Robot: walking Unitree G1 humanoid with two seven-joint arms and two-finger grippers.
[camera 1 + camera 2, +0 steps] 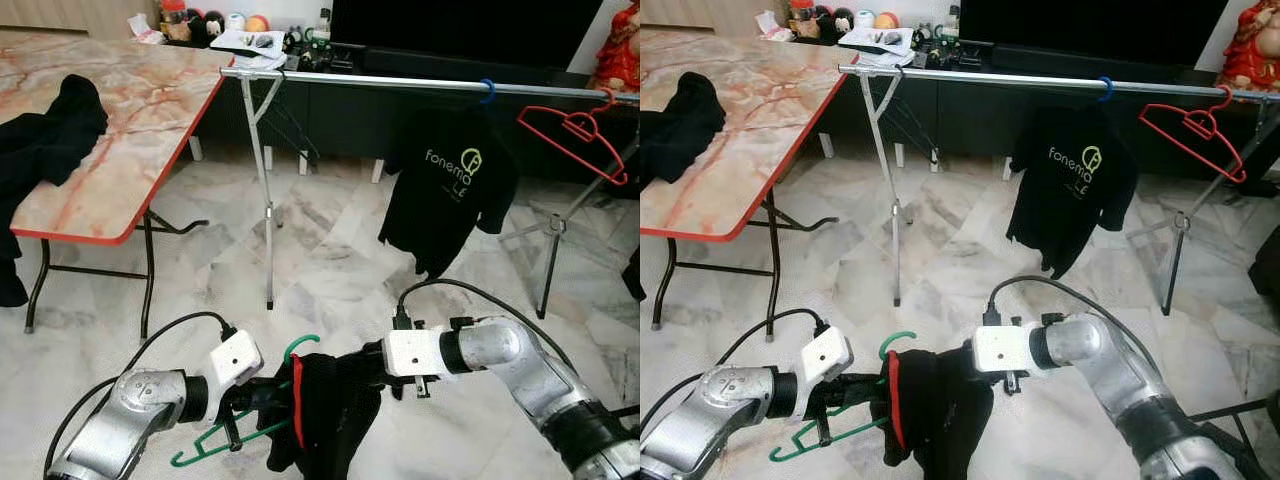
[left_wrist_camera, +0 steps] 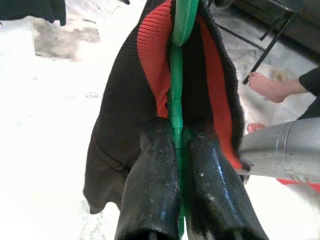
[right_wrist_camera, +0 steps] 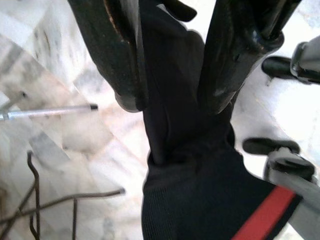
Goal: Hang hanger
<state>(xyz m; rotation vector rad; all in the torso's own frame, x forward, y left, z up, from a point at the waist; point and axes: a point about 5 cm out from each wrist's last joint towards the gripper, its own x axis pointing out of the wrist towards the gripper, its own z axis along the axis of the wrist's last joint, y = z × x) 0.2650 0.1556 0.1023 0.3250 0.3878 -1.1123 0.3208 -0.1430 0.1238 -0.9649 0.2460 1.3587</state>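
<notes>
A green hanger sits low in front of me, its hook pointing up. A black garment with a red collar is draped on it. My left gripper is shut on the hanger's green stem, just below the collar. From the other side, my right gripper is open around the black garment. The metal clothes rail runs across the room ahead, well above and beyond both grippers.
On the rail hang a black printed T-shirt on a blue hook and an empty red hanger. A marble-topped folding table with dark clothes stands left. A person's bare foot is nearby.
</notes>
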